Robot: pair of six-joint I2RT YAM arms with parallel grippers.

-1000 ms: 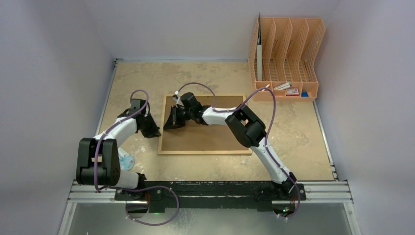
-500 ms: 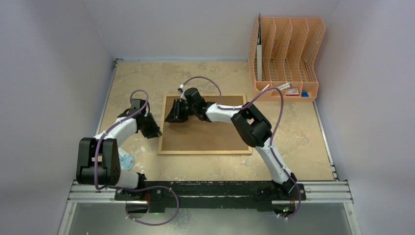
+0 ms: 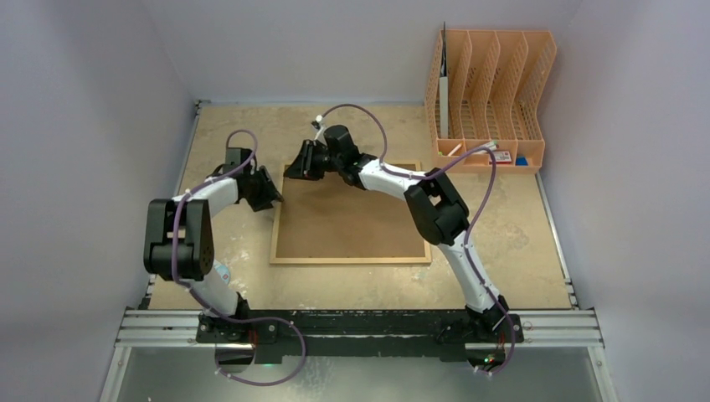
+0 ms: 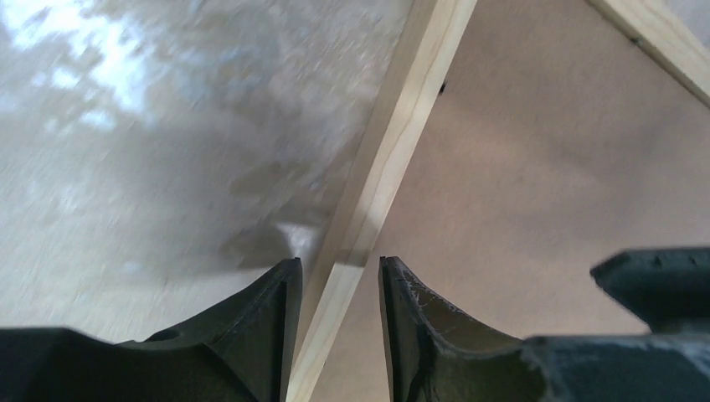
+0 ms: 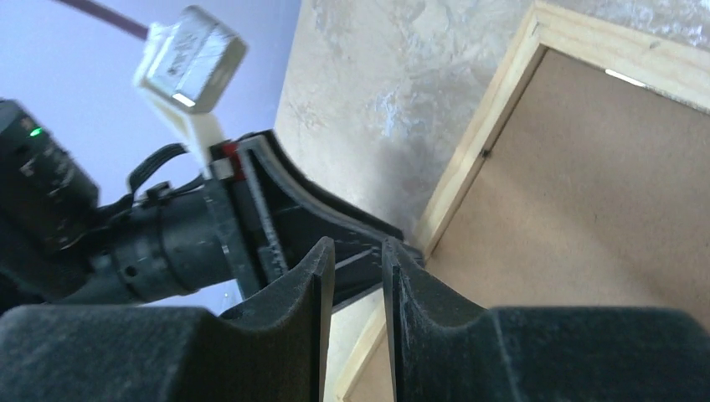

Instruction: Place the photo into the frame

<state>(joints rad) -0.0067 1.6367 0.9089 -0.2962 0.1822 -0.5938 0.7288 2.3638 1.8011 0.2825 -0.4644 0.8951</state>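
Frame (image 3: 352, 219) lies flat on the table (image 3: 511, 226) with its brown back facing up. A thin strip of light wood runs all around it.

The left gripper (image 3: 270, 194) is at the left side of the frame, near the far corner. Its fingers stand a little way apart. In the left wrist view, the wood strip runs down right into the gap between the two fingertips. One finger is on the table side and the other is on the brown side. I cannot tell if the fingers touch the wood or just hang over it. A dark shadow lies on the table beside the strip.

The right gripper (image 3: 296, 165) is at the far left corner of the frame, close to the left gripper. Its fingers have only a thin gap between them, and nothing sits in the gap. In the right wrist view, the frame's corner and left side lie just past the fingertips, with the left gripper's black finger down by the wood strip.

An orange file holder (image 3: 490, 92) stands at the far right of the table, close to the frame's far right corner.
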